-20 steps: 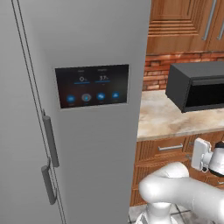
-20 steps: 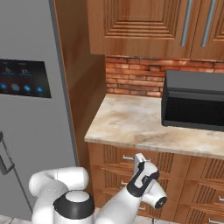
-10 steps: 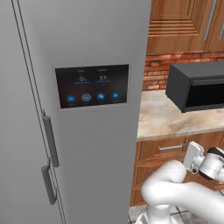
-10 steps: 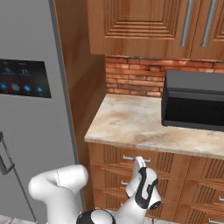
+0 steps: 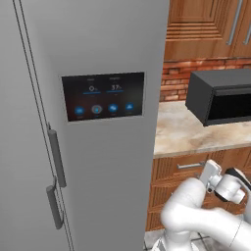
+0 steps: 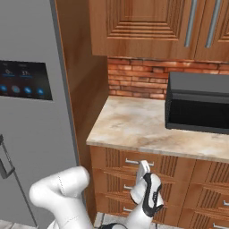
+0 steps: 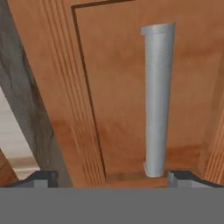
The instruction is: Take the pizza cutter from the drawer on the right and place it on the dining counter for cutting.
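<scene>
- The drawer (image 6: pixel 134 162), the top one under the stone worktop (image 6: pixel 147 127), is shut; the pizza cutter is judged to be hidden inside it.
- The silver bar handle (image 7: pixel 156 100) is seen close in the hand view, rolled so that it runs up the picture, with the drawer front filling the space around it.
- The gripper (image 6: pixel 144 169) is now lowered slightly to the handle on that drawer front; half a second ago it was held a little higher and further from the front.
- The finger tips (image 7: pixel 41 177) are set wide apart, one to each side of the handle, nothing being clamped.
- The approach is judged nearly complete: closing on the handle and pulling come next.
- The black microwave (image 6: pixel 199 107) stands on the worktop, above and to the right of the handle.
</scene>
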Robot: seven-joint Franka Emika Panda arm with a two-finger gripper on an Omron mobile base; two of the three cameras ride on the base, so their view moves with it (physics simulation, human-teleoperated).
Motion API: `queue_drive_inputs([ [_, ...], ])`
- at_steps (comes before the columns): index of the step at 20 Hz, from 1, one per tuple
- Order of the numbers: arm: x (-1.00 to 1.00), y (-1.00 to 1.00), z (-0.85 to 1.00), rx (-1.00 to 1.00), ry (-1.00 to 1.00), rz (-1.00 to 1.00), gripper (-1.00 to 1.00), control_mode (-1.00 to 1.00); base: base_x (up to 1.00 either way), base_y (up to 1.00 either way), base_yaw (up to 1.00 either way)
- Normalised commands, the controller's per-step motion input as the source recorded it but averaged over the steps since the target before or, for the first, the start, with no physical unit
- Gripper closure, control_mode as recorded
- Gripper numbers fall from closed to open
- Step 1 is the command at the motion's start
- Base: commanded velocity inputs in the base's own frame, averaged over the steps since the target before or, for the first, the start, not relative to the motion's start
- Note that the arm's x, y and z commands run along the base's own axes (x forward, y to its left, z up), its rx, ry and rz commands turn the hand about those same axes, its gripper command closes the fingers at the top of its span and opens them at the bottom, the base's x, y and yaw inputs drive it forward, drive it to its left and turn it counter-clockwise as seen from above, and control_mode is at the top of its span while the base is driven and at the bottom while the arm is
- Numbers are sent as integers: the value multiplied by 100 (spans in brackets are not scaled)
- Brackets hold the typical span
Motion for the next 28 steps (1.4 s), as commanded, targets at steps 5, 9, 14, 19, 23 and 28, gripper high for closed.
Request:
queue_drive_inputs([
  [5, 43, -3, -28, 0, -1, 0, -100, -100, 0, 0, 0],
  [9, 37, -8, -33, 0, 0, 0, -100, -100, 0, 0, 0],
  [14, 36, -4, -33, 0, 0, 0, -100, -100, 0, 0, 0],
  [19, 34, -1, -29, 0, -1, 0, -100, -100, 0, 0, 0],
  [23, 17, 0, -38, 0, -6, 0, -100, -100, 0, 0, 0],
  [28, 1, 0, -8, 0, -3, 0, -100, -100, 0, 0, 0],
])
